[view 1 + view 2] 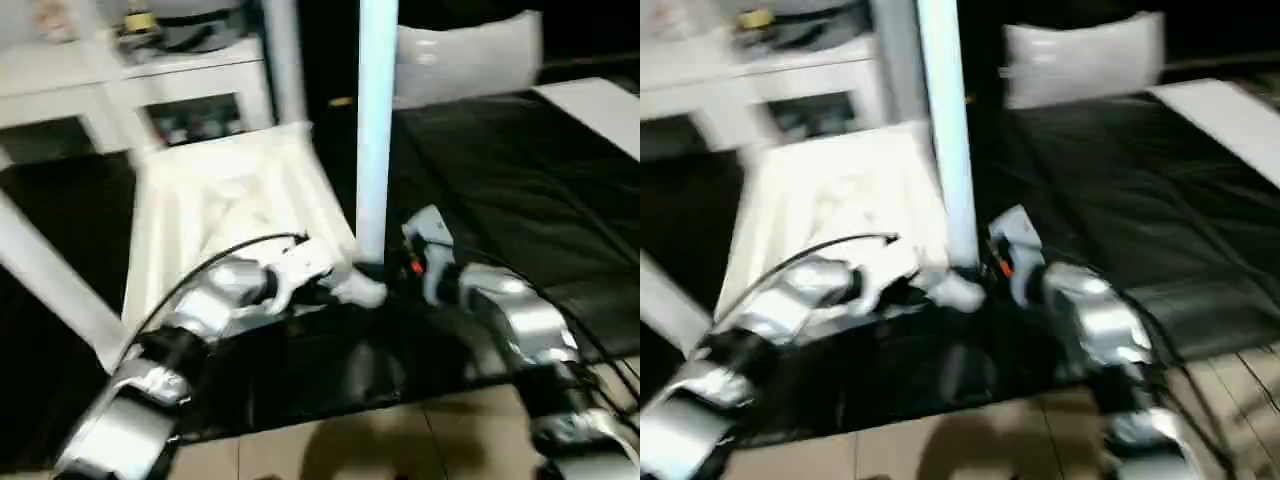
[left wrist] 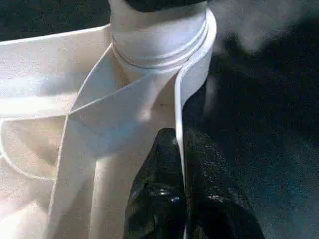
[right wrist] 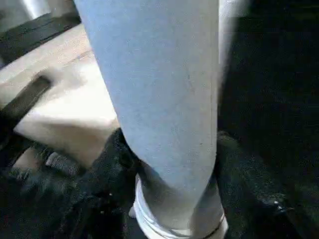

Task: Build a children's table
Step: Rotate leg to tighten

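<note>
Where the head views look down, the tabletop (image 1: 235,215) lies underside-up on a black mat (image 1: 520,170), with one leg (image 1: 376,130) standing upright in its near corner socket (image 1: 365,290). Another leg (image 1: 50,275) slants at the far left. The left gripper (image 1: 330,288) meets the tabletop's edge beside the socket; the right gripper (image 1: 405,268) sits at the leg's base.

Left wrist view: the black fingers (image 2: 157,199) are clamped together on the thin rim (image 2: 180,124).

Right wrist view: the fingers (image 3: 112,164) stand on either side of the leg (image 3: 159,84), gripping it just above the socket.
</note>
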Available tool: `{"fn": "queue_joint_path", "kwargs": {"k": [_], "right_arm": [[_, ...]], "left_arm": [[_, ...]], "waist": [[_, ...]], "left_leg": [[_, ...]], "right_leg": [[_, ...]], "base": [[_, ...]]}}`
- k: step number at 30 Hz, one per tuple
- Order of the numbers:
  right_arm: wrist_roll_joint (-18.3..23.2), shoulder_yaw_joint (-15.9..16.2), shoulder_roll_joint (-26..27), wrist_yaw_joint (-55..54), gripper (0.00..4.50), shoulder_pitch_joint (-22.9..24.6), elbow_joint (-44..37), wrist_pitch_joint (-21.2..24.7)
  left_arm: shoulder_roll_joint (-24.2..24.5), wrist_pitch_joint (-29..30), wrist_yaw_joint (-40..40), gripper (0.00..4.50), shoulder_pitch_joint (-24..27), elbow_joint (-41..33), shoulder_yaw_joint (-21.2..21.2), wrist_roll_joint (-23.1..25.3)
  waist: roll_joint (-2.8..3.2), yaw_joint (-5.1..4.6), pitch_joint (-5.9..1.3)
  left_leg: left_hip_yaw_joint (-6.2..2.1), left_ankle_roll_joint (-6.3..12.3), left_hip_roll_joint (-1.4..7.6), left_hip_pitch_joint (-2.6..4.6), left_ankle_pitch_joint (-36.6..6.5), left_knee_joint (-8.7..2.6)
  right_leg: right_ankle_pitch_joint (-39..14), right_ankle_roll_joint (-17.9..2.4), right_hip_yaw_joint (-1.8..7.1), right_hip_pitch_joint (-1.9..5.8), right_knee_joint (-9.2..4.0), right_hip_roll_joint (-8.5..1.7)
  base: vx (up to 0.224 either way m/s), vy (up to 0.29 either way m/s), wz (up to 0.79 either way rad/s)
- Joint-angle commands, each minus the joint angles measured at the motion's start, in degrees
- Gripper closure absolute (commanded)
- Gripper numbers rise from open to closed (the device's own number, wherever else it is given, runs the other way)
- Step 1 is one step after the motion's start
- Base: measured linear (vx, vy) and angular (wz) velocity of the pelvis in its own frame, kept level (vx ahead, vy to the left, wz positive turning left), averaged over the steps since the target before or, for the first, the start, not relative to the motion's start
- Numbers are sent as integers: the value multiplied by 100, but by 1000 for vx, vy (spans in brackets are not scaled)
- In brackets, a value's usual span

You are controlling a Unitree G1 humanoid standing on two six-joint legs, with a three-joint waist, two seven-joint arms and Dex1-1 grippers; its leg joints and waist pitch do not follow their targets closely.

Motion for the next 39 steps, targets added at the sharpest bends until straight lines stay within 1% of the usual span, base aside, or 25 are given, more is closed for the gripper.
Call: {"fn": "queue_joint_path", "kwargs": {"k": [1, 2, 3, 4, 5, 6, 7, 8, 9, 10, 11, 13, 14, 15, 19, 20, 21, 25, 28, 30, 32, 34, 35, 37, 39], "right_arm": [[208, 288, 539, -231, 253, -89, 194, 95], [185, 287, 602, -302, 253, -99, 227, 24], [174, 253, 675, -357, 197, -73, 192, -67], [172, 251, 678, -361, 197, -71, 189, -74], [119, 260, 648, -315, 176, -43, 133, -164], [112, 262, 644, -310, 176, -40, 128, -174], [91, 246, 604, -281, 153, -33, 111, -229], [94, 232, 582, -254, 153, -28, 107, -278], [94, 222, 569, -236, 145, -25, 105, -316], [112, 211, 511, -127, 138, 9, 82, -440], [154, 240, 357, 165, 130, 101, -23, -598], [216, 313, 97, 577, 101, 233, -184, -760], [226, 332, 33, 659, 101, 256, -216, -773], [270, 431, -227, 1116, 87, 356, -356, -838], [419, 572, -925, 2233, 50, 571, -714, -1007], [419, 572, -925, 2233, 41, 571, -714, -1007], [544, 569, -1226, 2700, 41, 624, -844, -943], [625, 561, -1558, 3184, 4, 607, -841, -963], [565, 748, -2006, 3839, 2, 531, -802, -1147], [610, 797, -2123, 4099, 2, 447, -744, -1236], [727, 795, -2157, 4333, 2, 387, -705, -1209], [776, 865, -2216, 4607, 18, 335, -656, -1166], [776, 865, -2216, 4607, 18, 335, -656, -1166], [846, 976, -2246, 4834, 32, 312, -635, -943], [851, 1006, -2235, 4845, 62, 312, -620, -959]], "left_arm": [[-335, 10, 529, 450, -316, -154, 133, -78], [-379, 12, 553, 450, -341, -144, 139, -70], [-401, 25, 545, 450, -340, -158, 141, -54], [-401, 26, 543, 450, -339, -160, 140, -53], [-358, 19, 502, 450, -303, -197, 132, -26], [-353, 18, 498, 450, -299, -201, 131, -23], [-324, -18, 497, 450, -295, -174, 132, -22], [-310, -71, 476, 450, -295, -157, 122, -25], [-300, -110, 463, 450, -296, -143, 114, -29], [-253, -168, 395, 450, -270, -147, 89, -19], [-150, -287, 221, 450, -205, -190, 21, 12], [3, -476, -34, 450, -105, -261, -91, 68], [35, -533, -88, 450, -85, -275, -118, 80], [153, -673, -330, 450, 3, -360, -184, 79], [482, -1025, -1044, 450, 216, -581, -394, 36], [482, -1025, -1044, 450, 216, -581, -394, 36], [615, -1248, -1318, 450, 279, -616, -469, 14], [800, -1482, -1618, 450, 300, -597, -592, 60], [1022, -1756, -2096, 450, 328, -626, -770, 102], [1154, -1905, -2444, 450, 373, -732, -851, 66], [1235, -2019, -2681, 450, 395, -784, -895, 25], [1329, -2186, -2931, 450, 427, -836, -960, -17], [1329, -2186, -2931, 450, 427, -836, -960, -17], [1395, -2217, -3027, 450, 455, -900, -977, -58], [1412, -2209, -3054, 450, 463, -925, -974, -78]], "waist": [[-185, 158, -362], [-225, 238, -384], [-181, 273, -363], [-118, 270, -404], [-41, 221, -468], [-8, 191, -496], [6, 156, -533], [16, 150, -551], [-6, 162, -533], [-3, 172, -529], [-48, 190, -512], [-42, 251, -494], [-40, 265, -494], [-26, 288, -486], [-25, 378, -475], [-25, 391, -470], [-35, 439, -477], [-57, 527, -478], [-61, 622, -498], [-80, 656, -496], [-68, 678, -494], [-94, 720, -496], [-77, 738, -497], [-90, 771, -499], [-98, 821, -504]], "left_leg": [[-159, -118, -17, 213, -1819, -69], [-255, 252, 26, -204, -498, -9], [-287, 400, 68, -335, -52, -179], [-317, 447, 127, -326, -36, -279], [-398, 554, 271, -296, -32, -354], [-445, 610, 364, -294, 25, -370], [-497, 769, 477, -284, 102, -378], [-501, 843, 494, -293, 168, -366], [-447, 974, 446, -321, 86, -354], [-421, 979, 419, -322, 21, -348], [-387, 950, 384, -327, -125, -352], [-365, 941, 375, -314, -228, -349], [-384, 944, 409, -314, -212, -369], [-388, 936, 444, -286, -297, -383], [-378, 918, 469, -273, -452, -386], [-377, 929, 481, -275, -477, -393], [-371, 915, 474, -259, -454, -393], [-358, 894, 482, -251, -418, -393], [-362, 911, 497, -250, -334, -385], [-354, 933, 495, -256, -316, -378], [-353, 932, 502, -260, -294, -381], [-344, 942, 506, -252, -295, -379], [-351, 944, 526, -242, -274, -383], [-352, 944, 542, -228, -273, -387], [-347, 895, 552, -217, -266, -388]], "right_leg": [[-4006, 78, 460, -18, -977, -715], [-4321, 236, 547, 313, -890, -877], [-3947, 347, 428, 298, -897, -693], [-3480, 270, 391, 287, -858, -582], [-2427, -12, 330, 272, -746, -453], [-1886, -170, 327, 273, -683, -440], [-1059, -461, 323, 274, -593, -442], [-719, -591, 326, 290, -550, -463], [-424, -818, 337, 292, -552, -503], [-508, -834, 332, 304, -578, -513], [-825, -775, 321, 318, -633, -520], [-1224, -580, 327, 313, -681, -508], [-1239, -575, 328, 320, -667, -506], [-1319, -560, 328, 285, -672, -490], [-1408, -510, 354, 285, -675, -510], [-1429, -503, 360, 280, -670, -509], [-1480, -495, 352, 268, -686, -497], [-1574, -473, 353, 246, -683, -492], [-1453, -503, 359, 242, -653, -500], [-1442, -505, 364, 239, -647, -509], [-1438, -541, 360, 228, -636, -506], [-1475, -562, 354, 220, -639, -504], [-1449, -582, 364, 210, -628, -504], [-1425, -613, 374, 199, -621, -507], [-1403, -629, 382, 194, -616, -515]], "base": [[0, 0, 0], [62, -53, -9], [0, 0, 0], [59, -47, -12], [0, 0, 0], [0, 0, 0], [0, 0, 0], [0, 0, 0], [0, 0, 0], [0, 0, 0], [0, 0, 0], [0, 0, 0], [0, 0, 0], [0, 0, 0], [0, 0, 0], [0, 0, 0], [0, 0, 0], [0, 0, 0], [0, 0, 0], [0, 0, 0], [0, 0, 0], [0, 0, 0], [0, 0, 0], [0, 0, 0], [0, 0, 0]]}}
